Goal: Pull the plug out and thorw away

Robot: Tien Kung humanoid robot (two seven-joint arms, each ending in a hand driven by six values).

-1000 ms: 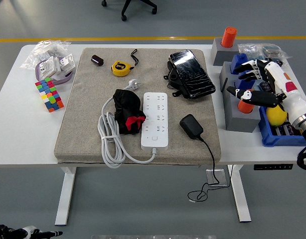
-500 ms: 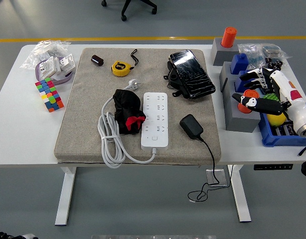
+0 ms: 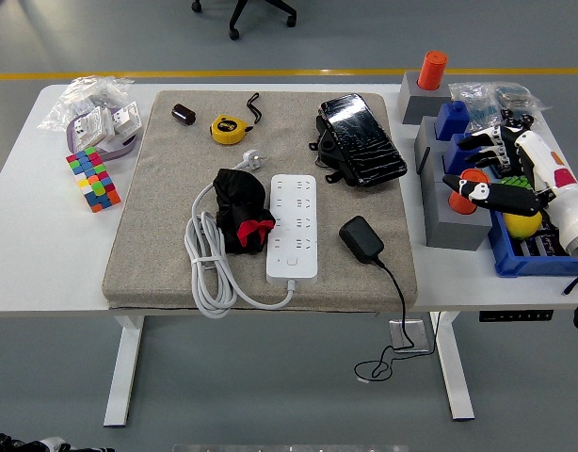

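Note:
The black plug adapter [image 3: 361, 239] lies loose on the grey mat [image 3: 157, 235], just right of the white power strip [image 3: 294, 224], with its thin black cable hanging over the table's front edge. No plug sits in the strip's sockets. My right hand [image 3: 458, 162] hovers at the table's right end over the grey blocks, fingers spread and holding nothing, well right of the adapter. Only a sliver of my left hand [image 3: 25, 441] shows at the bottom left corner, below the table.
On the mat lie a black-and-red cloth bundle [image 3: 240, 209], the strip's coiled white cord [image 3: 206, 264], a yellow tape measure [image 3: 228, 128] and a black phone pouch [image 3: 360, 139]. Grey blocks with orange cylinders [image 3: 456, 212] and a blue bin [image 3: 534, 247] crowd the right; a colour cube [image 3: 92, 179] sits left.
My right hand has drawn back a little to the right and lower, staying spread. The left hand has shifted slightly at the bottom left corner. The adapter and strip have not moved.

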